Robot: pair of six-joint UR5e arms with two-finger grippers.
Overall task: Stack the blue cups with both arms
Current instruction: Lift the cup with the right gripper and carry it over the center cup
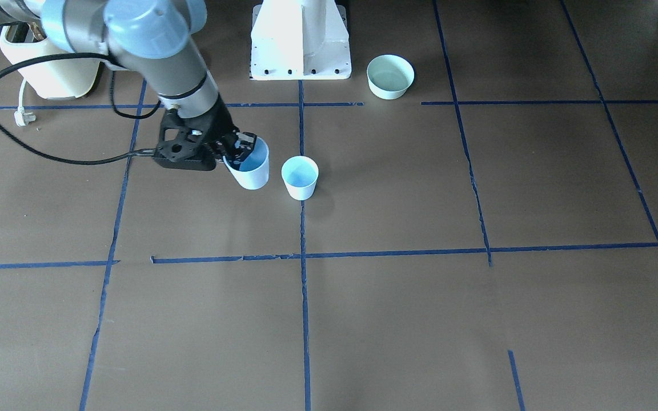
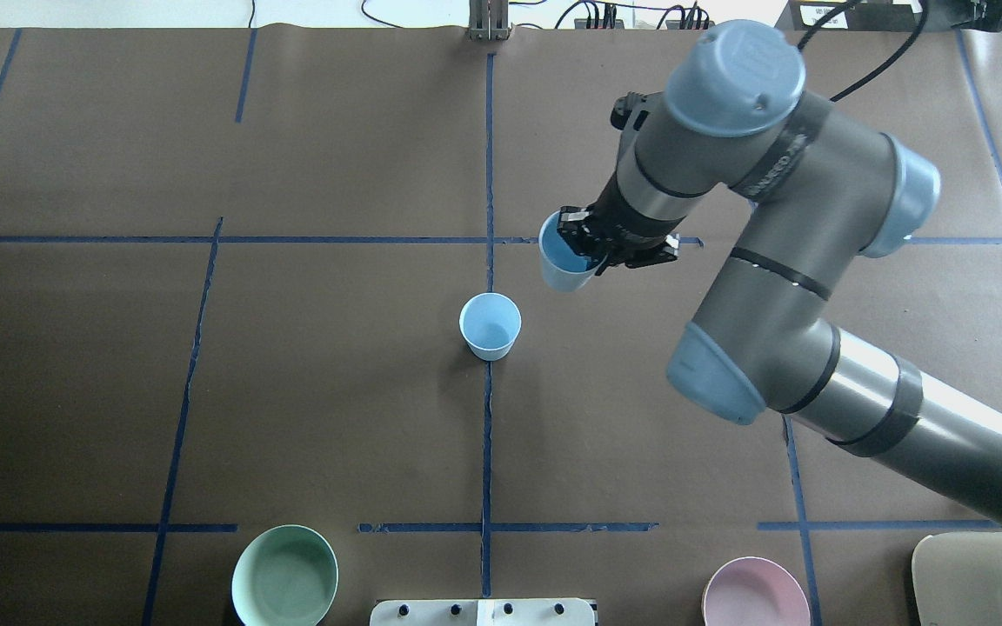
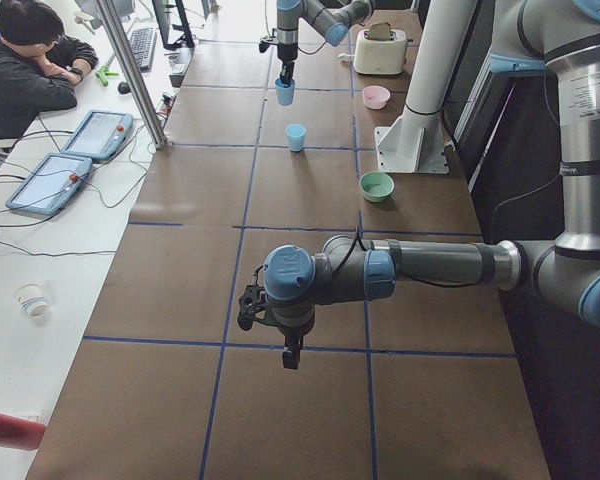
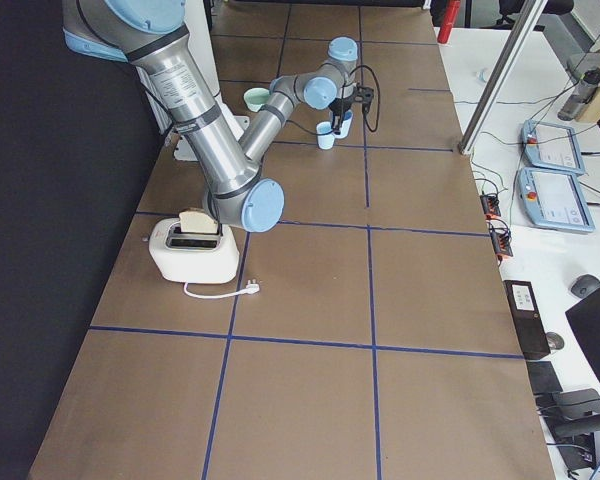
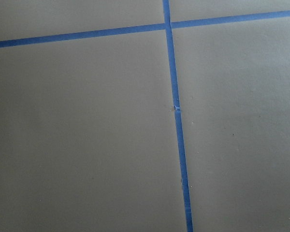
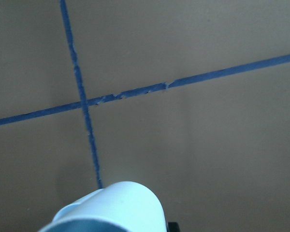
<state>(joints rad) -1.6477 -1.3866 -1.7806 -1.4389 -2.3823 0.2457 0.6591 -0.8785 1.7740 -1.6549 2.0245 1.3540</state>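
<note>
My right gripper (image 1: 237, 149) (image 2: 584, 243) is shut on the rim of one blue cup (image 1: 252, 171) (image 2: 564, 271), one finger inside and one outside. It holds the cup tilted, beside the other cup and apart from it. The held cup also shows at the bottom of the right wrist view (image 6: 116, 208). The second blue cup (image 1: 300, 177) (image 2: 490, 326) stands upright on the centre tape line. My left gripper (image 3: 291, 352) shows only in the exterior left view, high over the table far from both cups. I cannot tell if it is open or shut.
A mint-green bowl (image 2: 284, 576) and a pink bowl (image 2: 755, 593) sit near the robot's edge, either side of the white pedestal (image 1: 300, 40). A toaster (image 4: 192, 248) with a loose cord stands at the right end. A person (image 3: 20, 60) sits beside the table.
</note>
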